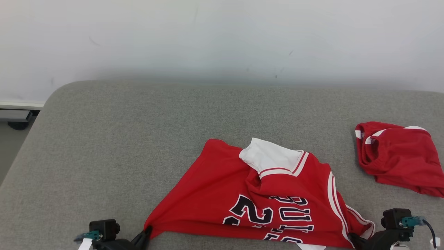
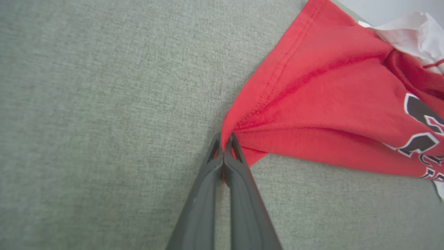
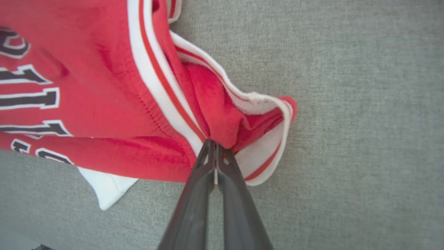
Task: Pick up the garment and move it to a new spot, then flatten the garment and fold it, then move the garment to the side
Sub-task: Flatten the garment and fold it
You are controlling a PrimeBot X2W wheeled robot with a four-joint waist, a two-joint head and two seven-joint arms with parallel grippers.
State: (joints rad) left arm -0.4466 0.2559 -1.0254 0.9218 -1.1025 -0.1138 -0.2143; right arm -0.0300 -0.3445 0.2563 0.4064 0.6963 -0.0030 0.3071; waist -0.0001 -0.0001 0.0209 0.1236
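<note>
A red jersey garment with white trim and dark lettering lies rumpled on the grey padded surface near its front edge. My left gripper is shut on its lower left hem corner; the left wrist view shows red cloth pinched between the closed fingertips. At the lower right, my right gripper is shut on the striped white-and-red edge, with fabric bunched at the closed fingertips. A white inner part is folded over on top.
A second red garment with white trim lies crumpled at the right edge of the grey surface. A pale wall stands behind. The surface's rounded left corner drops to the floor at far left.
</note>
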